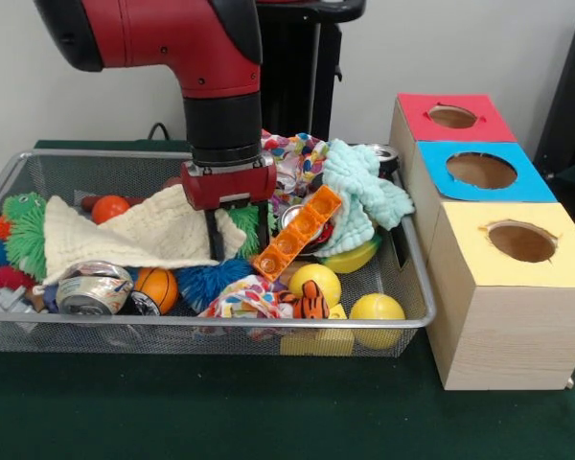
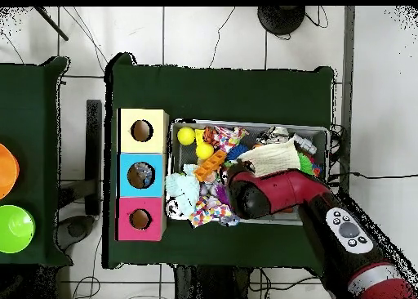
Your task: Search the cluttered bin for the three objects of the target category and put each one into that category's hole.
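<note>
A wire mesh bin (image 1: 10, 177) holds mixed clutter. My gripper (image 1: 240, 233) reaches down into its middle, open, with its black fingers (image 1: 216, 236) straddling a bit of green fuzz beside a cream cloth (image 1: 134, 235). An orange segmented block (image 1: 297, 233) leans just right of it, and a blue spiky ball (image 1: 211, 280) lies in front. Two yellow balls (image 1: 314, 280) (image 1: 377, 309), a small basketball (image 1: 156, 286) and an orange ball (image 1: 110, 207) are also in the bin. In the overhead view the arm (image 2: 261, 194) hides the gripper; the bin (image 2: 322, 131) and a yellow ball (image 2: 186, 136) show.
Right of the bin stand three wooden boxes with round holes: red (image 1: 494, 120), blue (image 1: 527, 182), yellow (image 1: 470, 225). A tin can (image 1: 94, 286), tiger toy (image 1: 310, 302), mint cloth (image 1: 359, 192), patterned cloth (image 1: 297, 153) and green fuzzy toy (image 1: 24, 230) crowd the bin.
</note>
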